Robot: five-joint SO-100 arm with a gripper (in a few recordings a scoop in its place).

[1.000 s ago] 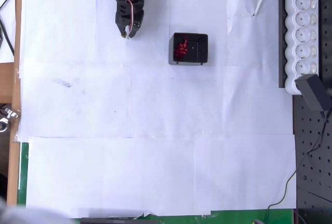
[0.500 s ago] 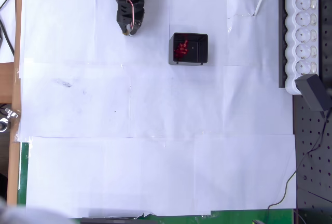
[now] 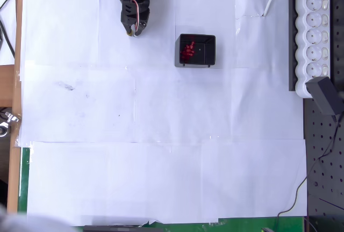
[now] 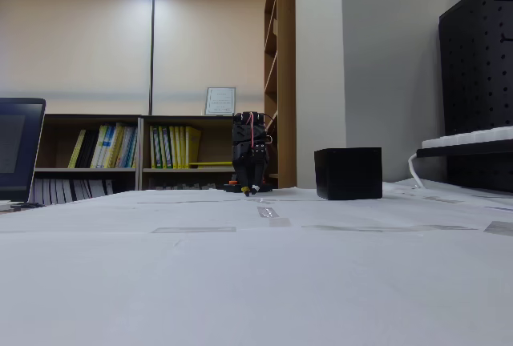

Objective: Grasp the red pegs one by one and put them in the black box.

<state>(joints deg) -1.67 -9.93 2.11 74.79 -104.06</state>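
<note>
Arm folded back, pincer (image 3: 131, 32) lowered, closed

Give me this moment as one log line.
gripper: left of box, jaw state unclear, nothing visibly held | red pegs: clustered inside black box | white paper: no loose pegs seen

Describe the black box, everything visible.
The black box is small, roughly square and open-topped, with thin walls that look like plastic and little feet showing at its lower edge in the overhead view. It stands upright on the white paper, right of the pincer and apart from it. A cluster of red pegs lies inside, toward its left wall. In the fixed view it shows as a plain dark block.
</note>
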